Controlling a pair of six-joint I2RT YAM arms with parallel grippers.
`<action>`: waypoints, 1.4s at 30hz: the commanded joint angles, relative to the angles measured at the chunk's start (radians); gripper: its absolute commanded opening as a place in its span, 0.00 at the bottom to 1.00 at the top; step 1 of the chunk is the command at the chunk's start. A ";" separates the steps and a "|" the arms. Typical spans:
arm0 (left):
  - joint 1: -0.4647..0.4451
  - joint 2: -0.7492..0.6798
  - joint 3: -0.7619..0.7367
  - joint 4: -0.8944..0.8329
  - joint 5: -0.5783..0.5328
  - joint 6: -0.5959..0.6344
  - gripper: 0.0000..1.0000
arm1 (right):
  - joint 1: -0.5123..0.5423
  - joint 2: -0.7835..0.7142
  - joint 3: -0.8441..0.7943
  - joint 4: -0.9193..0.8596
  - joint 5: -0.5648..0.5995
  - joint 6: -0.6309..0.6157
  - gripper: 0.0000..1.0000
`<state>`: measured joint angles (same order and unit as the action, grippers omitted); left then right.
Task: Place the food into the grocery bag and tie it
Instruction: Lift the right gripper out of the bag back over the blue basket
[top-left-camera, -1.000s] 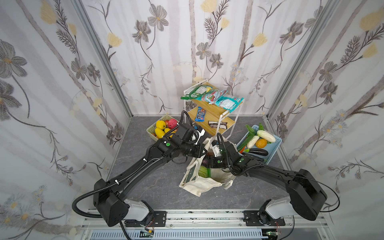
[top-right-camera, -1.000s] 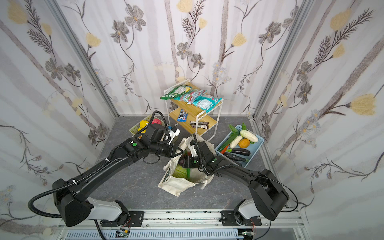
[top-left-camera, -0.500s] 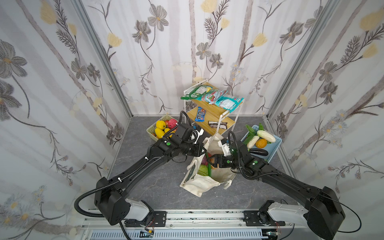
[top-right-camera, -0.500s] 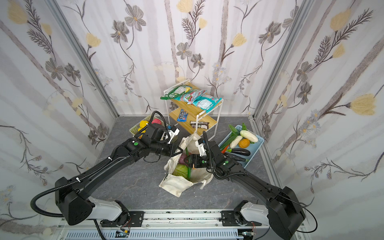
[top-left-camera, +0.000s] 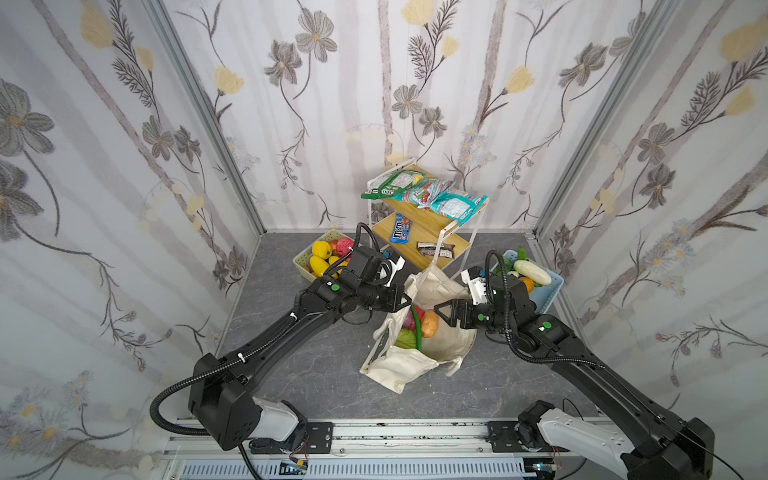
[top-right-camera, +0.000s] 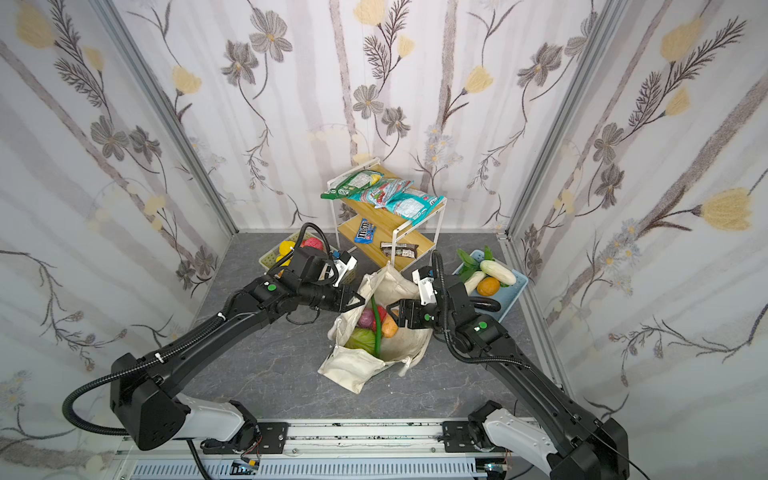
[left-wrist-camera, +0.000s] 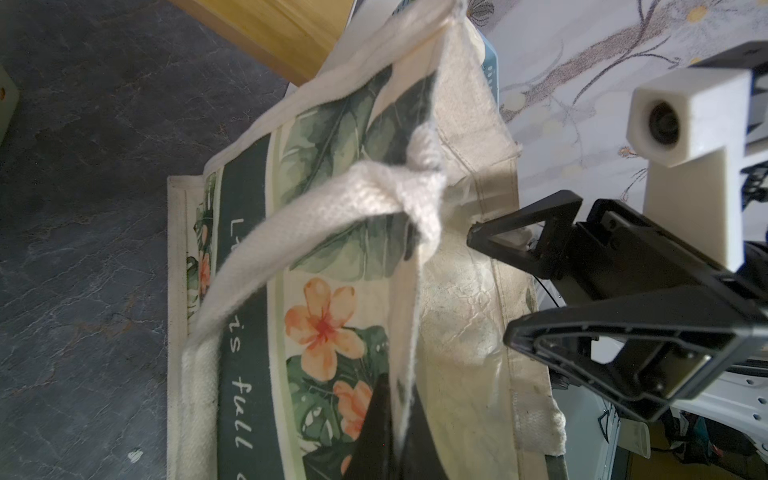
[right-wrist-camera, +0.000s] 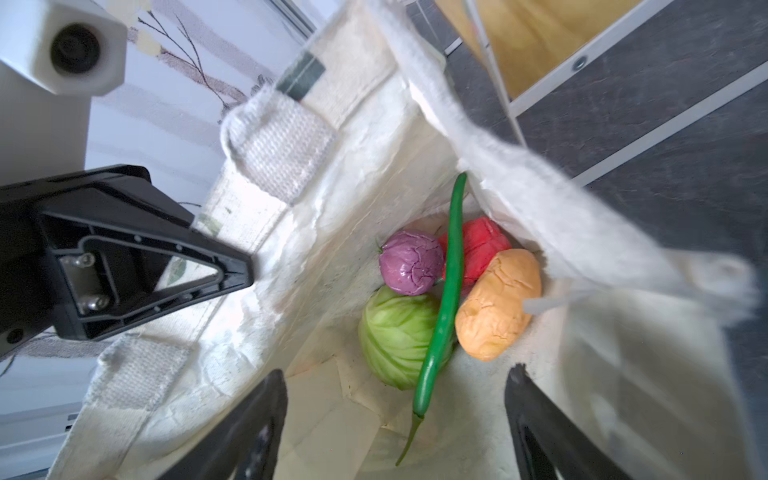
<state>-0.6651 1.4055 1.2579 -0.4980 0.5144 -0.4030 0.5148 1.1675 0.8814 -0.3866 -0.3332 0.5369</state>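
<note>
The grocery bag (top-left-camera: 415, 365) (top-right-camera: 353, 368) stands at mid-floor with its mouth held agape. My left gripper (top-left-camera: 405, 300) (top-right-camera: 358, 300) (left-wrist-camera: 395, 386) is shut on the bag's left rim, with cream fabric pinched between its fingers. My right gripper (top-left-camera: 438, 309) (top-right-camera: 392, 313) (right-wrist-camera: 395, 374) hangs open over the mouth, holding nothing. Food lies at the bottom: a green cabbage (right-wrist-camera: 395, 332), a purple onion (right-wrist-camera: 411, 262), a red pepper (right-wrist-camera: 478, 245), an orange potato (right-wrist-camera: 496, 303) and a long green pod (right-wrist-camera: 446, 299). A knotted white rope handle (left-wrist-camera: 332, 208) hangs outside the leaf print.
A pale green basket (top-left-camera: 305, 259) of fruit sits behind my left arm. A light blue basket (top-left-camera: 544, 291) of vegetables sits behind my right arm. A white wire rack (top-left-camera: 440, 245) with wooden shelves and snack packets stands just behind the bag.
My right arm has drawn back to the right, and its jaws stand a little wider over the bag's mouth. The left gripper keeps its pinch on the rim.
</note>
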 joint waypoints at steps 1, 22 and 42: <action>0.002 0.001 -0.003 0.045 0.016 -0.005 0.00 | -0.063 -0.014 0.023 -0.088 0.035 -0.069 0.81; 0.005 -0.025 -0.039 0.056 0.005 -0.004 0.00 | -0.462 0.156 0.043 -0.060 0.268 -0.157 0.80; 0.006 -0.046 -0.060 0.056 -0.009 0.001 0.00 | -0.562 0.493 0.127 0.106 0.407 -0.181 0.59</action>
<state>-0.6609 1.3659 1.2003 -0.4599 0.5068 -0.4110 -0.0456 1.6238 0.9886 -0.3336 0.0521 0.3725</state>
